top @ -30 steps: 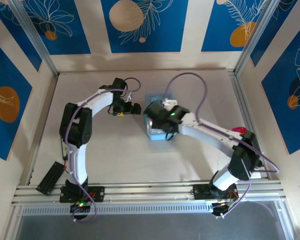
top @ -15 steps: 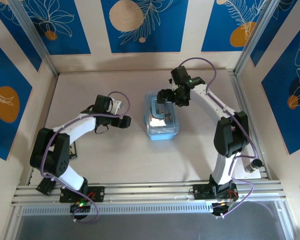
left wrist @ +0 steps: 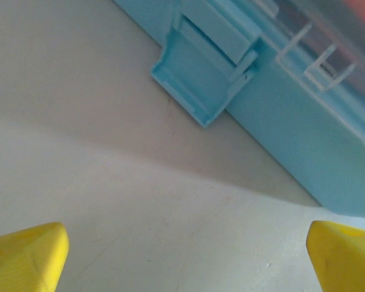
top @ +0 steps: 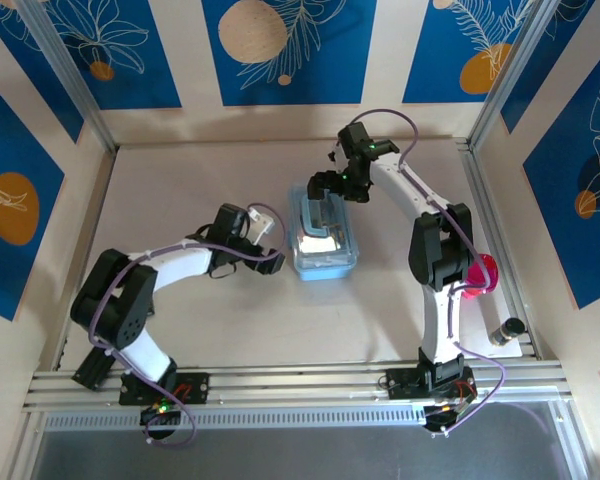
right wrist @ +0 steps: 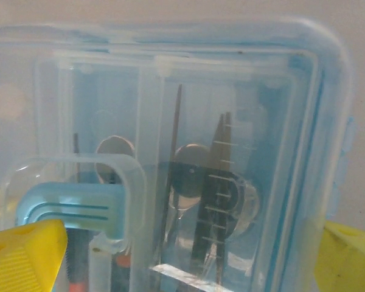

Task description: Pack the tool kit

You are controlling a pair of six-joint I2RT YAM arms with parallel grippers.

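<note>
Left gripper [top: 277,262] gapes beside the seemingly closed case [top: 328,257], right gripper [top: 325,195] gapes above it.

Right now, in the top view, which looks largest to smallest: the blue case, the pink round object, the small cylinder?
1. blue case
2. pink round object, though partly hidden
3. small cylinder

Tools [right wrist: 216,182] inside the translucent case [right wrist: 328,85] look fairly clear, partly recognisable.
</note>
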